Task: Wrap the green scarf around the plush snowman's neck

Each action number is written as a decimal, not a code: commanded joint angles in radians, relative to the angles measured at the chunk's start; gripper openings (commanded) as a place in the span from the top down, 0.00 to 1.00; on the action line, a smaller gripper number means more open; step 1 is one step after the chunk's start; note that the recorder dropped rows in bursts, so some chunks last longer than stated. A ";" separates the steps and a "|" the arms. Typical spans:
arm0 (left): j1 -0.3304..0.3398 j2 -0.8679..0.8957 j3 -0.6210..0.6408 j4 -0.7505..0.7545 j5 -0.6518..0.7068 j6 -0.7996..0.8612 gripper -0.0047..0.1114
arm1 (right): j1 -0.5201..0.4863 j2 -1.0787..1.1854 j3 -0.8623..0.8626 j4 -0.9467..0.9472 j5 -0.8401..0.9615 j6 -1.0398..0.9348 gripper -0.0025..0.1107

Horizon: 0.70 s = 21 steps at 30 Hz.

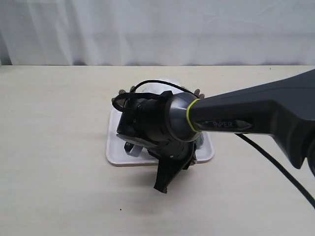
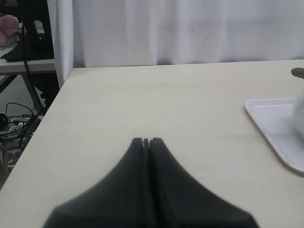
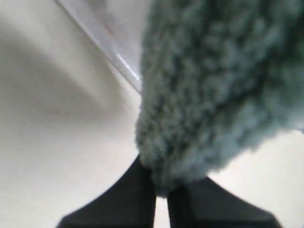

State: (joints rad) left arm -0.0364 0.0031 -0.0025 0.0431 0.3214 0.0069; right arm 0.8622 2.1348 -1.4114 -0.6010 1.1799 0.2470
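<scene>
Right wrist view shows the right jaws clamped on an end of the green scarf (image 3: 213, 85), its length bunching straight ahead over the tray (image 3: 118, 57) holding the snowman (image 1: 162, 87); left jaws, pressed together, empty, sit well apart

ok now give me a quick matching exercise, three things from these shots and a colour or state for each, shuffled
Things:
1 green scarf
2 left gripper
3 tray

Colour or state:
a white, rounded corners
b pinched by the right gripper
c shut, holding nothing

Pairs: 1-b, 2-c, 3-a
</scene>
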 commanded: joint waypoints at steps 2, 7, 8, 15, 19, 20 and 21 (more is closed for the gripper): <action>0.002 -0.003 0.003 0.000 -0.013 -0.002 0.96 | 0.000 -0.004 0.004 -0.049 0.041 -0.008 0.94; 0.002 -0.003 0.003 0.000 -0.013 -0.002 0.96 | 0.000 -0.004 0.023 -0.061 0.036 -0.008 0.94; 0.002 -0.003 0.003 0.000 -0.013 -0.002 0.96 | 0.000 -0.004 0.026 -0.061 0.030 -0.008 0.94; 0.002 -0.003 0.003 0.000 -0.013 -0.002 0.96 | 0.000 -0.004 0.033 -0.061 0.023 -0.008 0.94; 0.002 -0.003 0.003 0.000 -0.013 -0.002 0.96 | 0.000 -0.004 0.033 -0.041 0.024 -0.023 0.86; 0.002 -0.003 0.003 0.000 -0.013 -0.002 0.96 | 0.000 -0.007 0.031 -0.019 0.024 -0.038 0.81; 0.002 -0.003 0.003 0.000 -0.013 -0.002 0.96 | 0.000 -0.011 0.027 0.014 0.024 -0.062 0.75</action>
State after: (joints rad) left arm -0.0364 0.0031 -0.0025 0.0431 0.3214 0.0069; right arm 0.8622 2.1348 -1.3843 -0.6404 1.2011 0.2287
